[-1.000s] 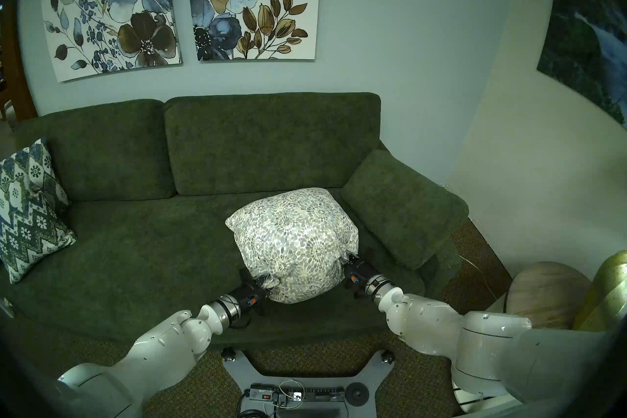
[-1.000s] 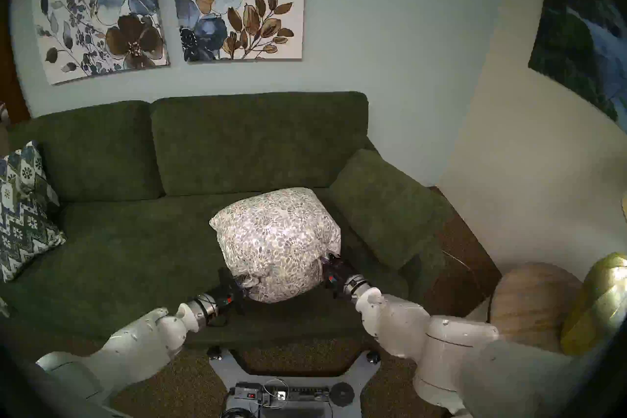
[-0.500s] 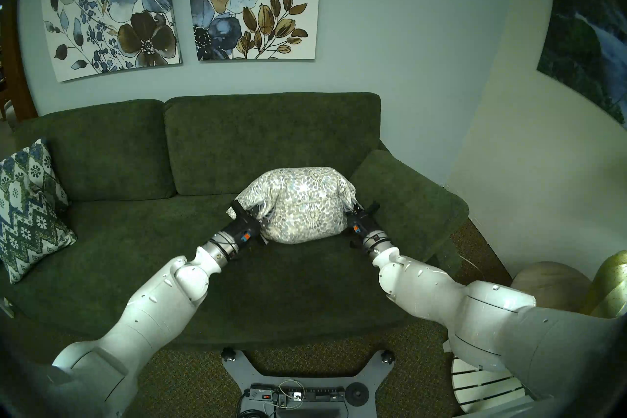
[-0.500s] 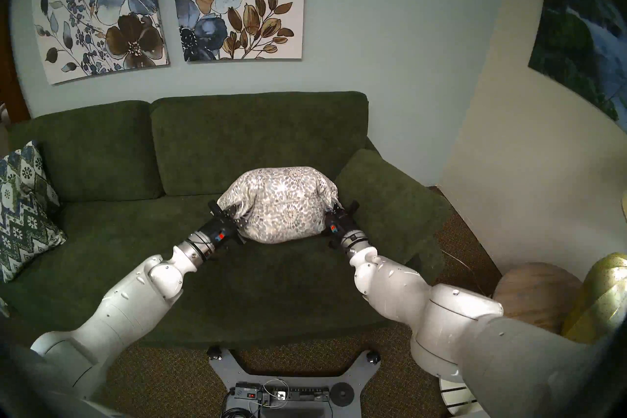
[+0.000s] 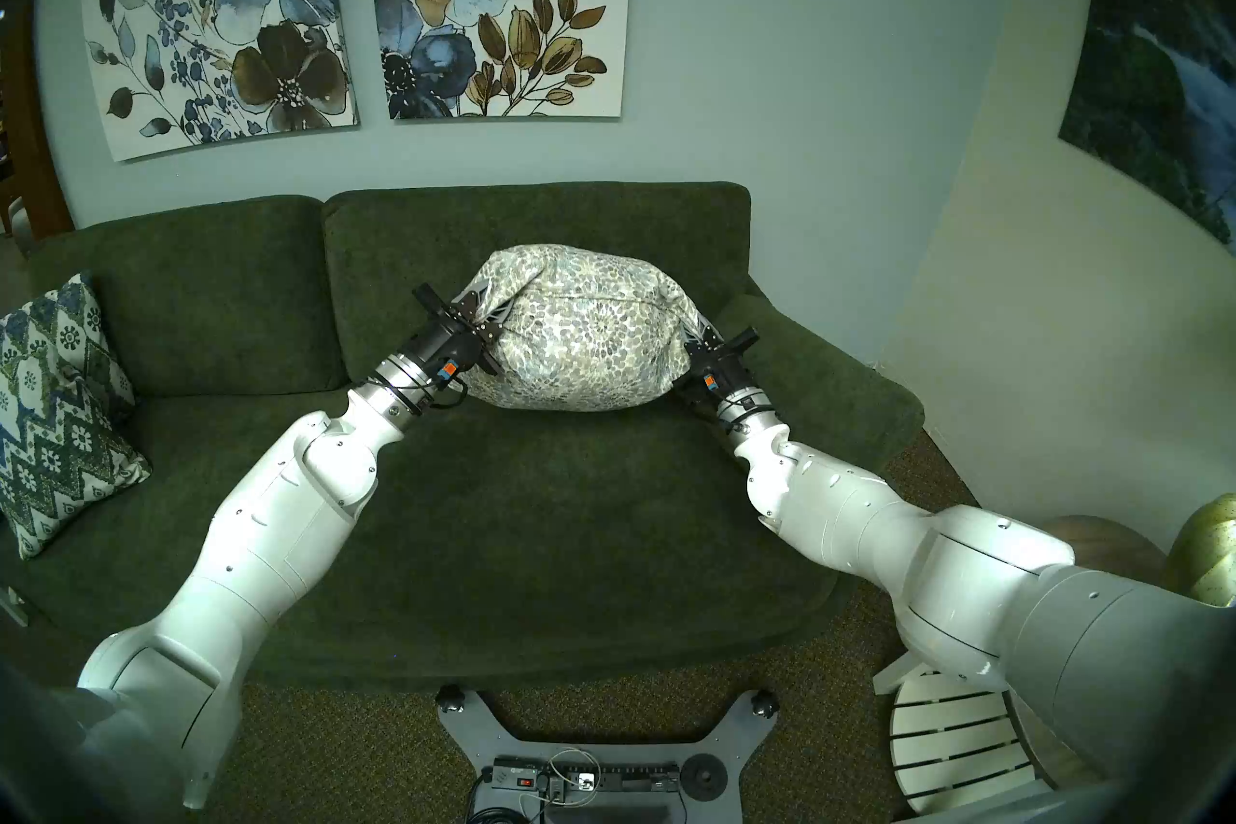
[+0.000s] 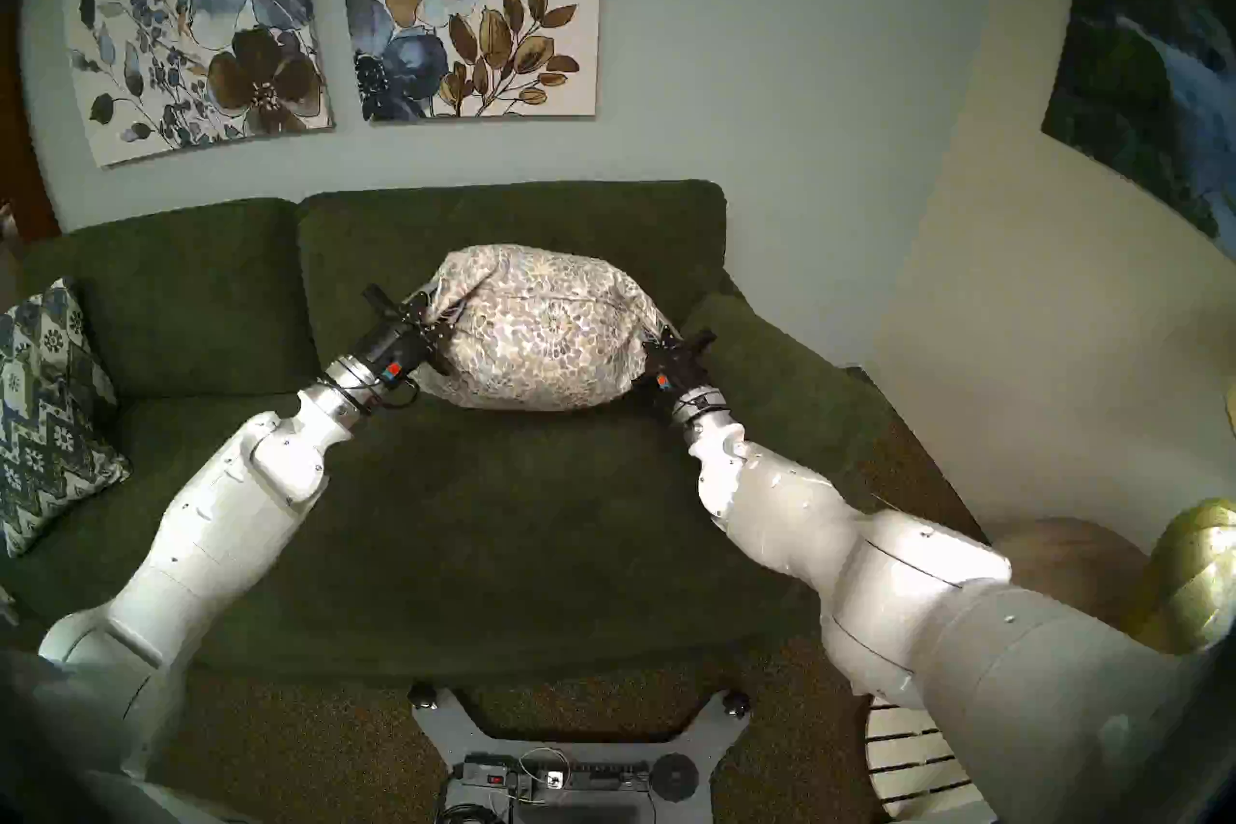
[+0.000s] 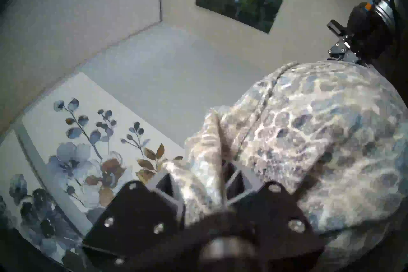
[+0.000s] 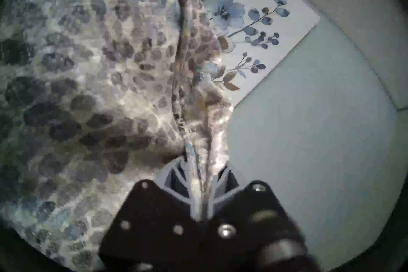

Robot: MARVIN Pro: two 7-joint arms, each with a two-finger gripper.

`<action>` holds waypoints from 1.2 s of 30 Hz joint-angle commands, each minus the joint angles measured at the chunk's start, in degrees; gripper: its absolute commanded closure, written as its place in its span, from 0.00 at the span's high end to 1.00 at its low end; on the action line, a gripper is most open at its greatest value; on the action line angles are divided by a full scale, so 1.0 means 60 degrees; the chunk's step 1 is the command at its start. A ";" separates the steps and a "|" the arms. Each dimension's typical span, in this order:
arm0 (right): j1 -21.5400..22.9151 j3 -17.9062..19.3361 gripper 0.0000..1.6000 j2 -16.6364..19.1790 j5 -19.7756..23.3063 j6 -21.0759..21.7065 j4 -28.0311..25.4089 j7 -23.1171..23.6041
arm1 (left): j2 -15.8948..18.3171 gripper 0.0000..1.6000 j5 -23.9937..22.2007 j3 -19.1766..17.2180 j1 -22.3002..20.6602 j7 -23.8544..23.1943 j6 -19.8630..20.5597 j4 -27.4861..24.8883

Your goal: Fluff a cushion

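At the far left of the head view a blue-green-and-white zigzag patterned throw pillow (image 5: 57,408) leaned in the corner of the dark green fabric sofa (image 5: 555,535), well apart from everything else. Above it on the pale wall hung two floral canvas prints (image 5: 361,0) in blue and brown.

The left gripper (image 5: 483,316) was clamped shut on the left corner of the plump cream cushion with grey-blue and tan pebble rosettes (image 5: 578,328). In the left wrist view its grey fingers (image 7: 240,181) pinched a bunched fold of that fabric, with the cushion's bulk swelling to the right of them.

The cushion hung clear of the green seat, slung between the two arms in front of the sofa's right back cushion (image 5: 535,241), and it hid part of that cushion from the head camera.

The right gripper (image 5: 699,334) was likewise closed tight on the cushion's right corner; the right wrist view showed a thin gathered strip of fabric squeezed between its fingers (image 8: 176,178). Just beside this gripper lay the sofa's padded green armrest (image 5: 816,374).

Further right, a dark waterfall picture (image 5: 1164,67) hung on the cream side wall, a gold rounded object (image 5: 1214,555) sat at the edge of view, and a white slatted stool (image 5: 956,736) stood on the carpet below the right arm.
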 commanded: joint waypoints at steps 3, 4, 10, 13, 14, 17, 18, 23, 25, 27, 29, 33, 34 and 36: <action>0.1008 0.0150 0.00 0.0108 -0.0337 -0.0382 -0.0789 -0.0556 | 0.0182 0.00 0.0223 -0.0380 -0.0618 0.0474 -0.0526 -0.1255; 0.1015 0.0151 0.00 0.0108 -0.0361 -0.0408 -0.0840 -0.0579 | 0.0200 0.00 0.0241 -0.0405 -0.0609 0.0500 -0.0555 -0.1407; 0.1032 0.0110 0.00 0.0102 -0.0559 -0.0545 -0.1143 -0.0726 | 0.0304 0.00 0.0422 -0.0604 -0.0708 0.0727 -0.0843 -0.2069; 0.1006 0.0069 0.00 0.0113 -0.0680 -0.0601 -0.1288 -0.0795 | 0.0370 0.00 0.0519 -0.0687 -0.0656 0.0828 -0.0976 -0.2383; 0.0948 0.0044 0.00 0.0157 -0.0735 -0.0626 -0.1334 -0.0827 | 0.0401 0.00 0.0554 -0.0716 -0.0580 0.0879 -0.1039 -0.2506; 0.0609 -0.0107 0.00 0.0363 -0.0940 -0.0703 -0.1430 -0.0920 | 0.0527 0.00 0.0679 -0.0798 -0.0128 0.1045 -0.1205 -0.2760; 0.0384 -0.0211 0.00 0.0466 -0.1036 -0.0738 -0.1457 -0.0943 | 0.0617 0.00 0.0761 -0.0811 0.0229 0.1082 -0.1229 -0.2935; -0.0557 -0.0825 0.00 0.0648 -0.1208 -0.0696 -0.1053 -0.0834 | 0.0701 0.00 0.1156 -0.0379 0.1044 0.1035 -0.1201 -0.1779; -0.0746 -0.1066 0.00 0.0603 -0.1195 -0.0598 -0.0763 -0.0744 | 0.0667 0.00 0.1239 -0.0185 0.1244 0.0940 -0.1127 -0.1296; -0.1059 -0.1198 0.00 0.0564 -0.1159 -0.0564 -0.0559 -0.0692 | 0.0641 0.00 0.1336 0.0029 0.1532 0.0869 -0.1059 -0.0919; -0.1184 -0.1467 0.00 0.0491 -0.1150 -0.0527 -0.0277 -0.0588 | 0.0612 0.00 0.1388 0.0237 0.1623 0.0828 -0.0996 -0.0644; -0.1820 -0.1812 0.00 0.0325 -0.1146 -0.0409 0.0221 -0.0339 | 0.0481 0.00 0.1526 0.0639 0.2221 0.0762 -0.0841 0.0313; -0.1820 -0.1812 0.00 0.0325 -0.1146 -0.0409 0.0221 -0.0339 | 0.0481 0.00 0.1526 0.0639 0.2221 0.0762 -0.0841 0.0313; -0.2318 -0.1864 0.00 0.0294 -0.1121 -0.0345 0.0387 -0.0263 | 0.0395 0.00 0.1551 0.0773 0.2617 0.0774 -0.0776 0.0887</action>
